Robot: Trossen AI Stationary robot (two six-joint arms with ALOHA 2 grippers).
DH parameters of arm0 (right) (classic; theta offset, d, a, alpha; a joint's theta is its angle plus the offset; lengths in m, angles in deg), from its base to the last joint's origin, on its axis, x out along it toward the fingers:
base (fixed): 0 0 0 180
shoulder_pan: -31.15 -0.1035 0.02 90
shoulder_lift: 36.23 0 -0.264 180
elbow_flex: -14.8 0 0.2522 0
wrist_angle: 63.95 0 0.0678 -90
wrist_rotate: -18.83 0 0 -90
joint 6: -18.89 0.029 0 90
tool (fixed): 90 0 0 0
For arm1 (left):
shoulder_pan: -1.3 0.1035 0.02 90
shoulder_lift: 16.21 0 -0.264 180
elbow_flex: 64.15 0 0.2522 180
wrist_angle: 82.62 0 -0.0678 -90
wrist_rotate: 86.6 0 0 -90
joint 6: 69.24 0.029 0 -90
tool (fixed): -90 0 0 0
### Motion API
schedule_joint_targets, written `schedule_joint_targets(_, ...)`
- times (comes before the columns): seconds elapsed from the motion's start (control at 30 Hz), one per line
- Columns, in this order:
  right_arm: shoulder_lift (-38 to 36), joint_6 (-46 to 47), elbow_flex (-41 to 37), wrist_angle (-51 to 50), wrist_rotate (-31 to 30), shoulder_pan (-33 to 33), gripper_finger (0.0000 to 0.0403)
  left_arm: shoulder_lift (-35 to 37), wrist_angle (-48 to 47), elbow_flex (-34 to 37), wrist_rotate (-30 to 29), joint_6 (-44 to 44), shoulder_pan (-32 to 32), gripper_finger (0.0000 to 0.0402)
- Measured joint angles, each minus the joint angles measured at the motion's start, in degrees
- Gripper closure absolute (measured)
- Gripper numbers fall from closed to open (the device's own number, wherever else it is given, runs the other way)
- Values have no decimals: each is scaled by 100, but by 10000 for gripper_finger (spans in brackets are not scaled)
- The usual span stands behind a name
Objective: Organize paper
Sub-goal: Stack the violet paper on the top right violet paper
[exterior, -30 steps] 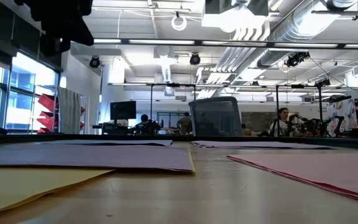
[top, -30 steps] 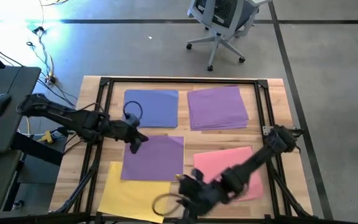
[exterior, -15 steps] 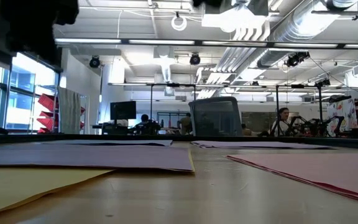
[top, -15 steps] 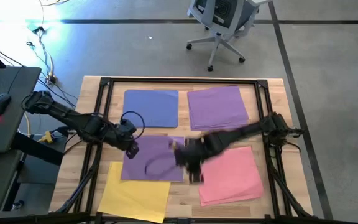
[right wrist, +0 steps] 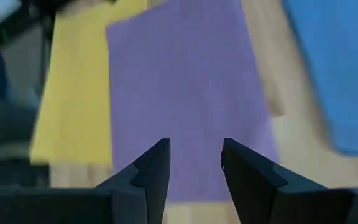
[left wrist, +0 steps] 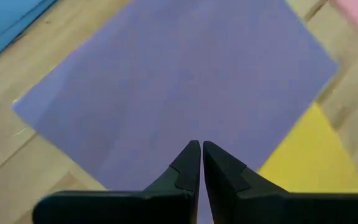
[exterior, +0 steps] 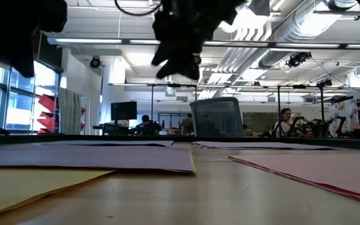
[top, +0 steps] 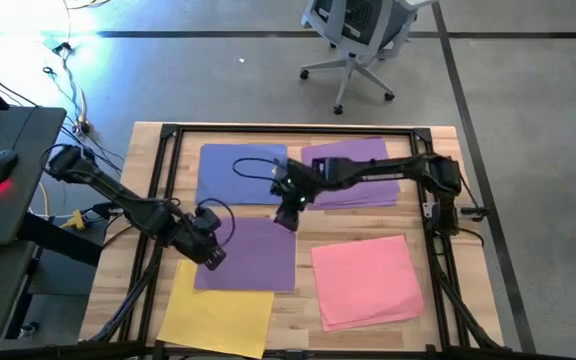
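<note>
Right now the right claw point(top: 286, 208), fingers apart and empty, hangs over the stray purple sheet point(top: 248, 255) mid-worktop; the left claw point(top: 208, 250), pinched together, sits at its edge. Next, I'd guess: lower and grip.

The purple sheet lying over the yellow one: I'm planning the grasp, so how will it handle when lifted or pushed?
The purple sheet lies dead flat and thin, so it will probably droop if lifted by one edge. Pushed, it likely slides easily on the wood table and may drag the yellow sheet it overlaps.
</note>
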Motion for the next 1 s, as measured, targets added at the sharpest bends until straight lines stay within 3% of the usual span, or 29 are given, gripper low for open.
schedule_joint_targets(0.1,7,-74,-541,556,-463,-36,266,-549,132,1,0,116,124,401)
schedule_joint_targets(0.23,2,-982,-900,924,-1151,-390,244,-1298,528,2,26,497,362,401)
schedule_joint_targets(0.43,145,-1330,-1248,1278,-1965,-993,201,-1932,906,2,716,1019,698,401)
schedule_joint_targets(0.57,300,-1334,-1390,2030,-1934,-1400,174,-1671,794,2,872,1132,762,401)
schedule_joint_targets(0.77,442,-2099,-1412,3274,-1855,-1936,141,-828,394,2,780,1073,764,402)
schedule_joint_targets(1.0,760,-2650,-1413,3244,-1588,-2480,128,-160,198,2,594,1027,754,401)
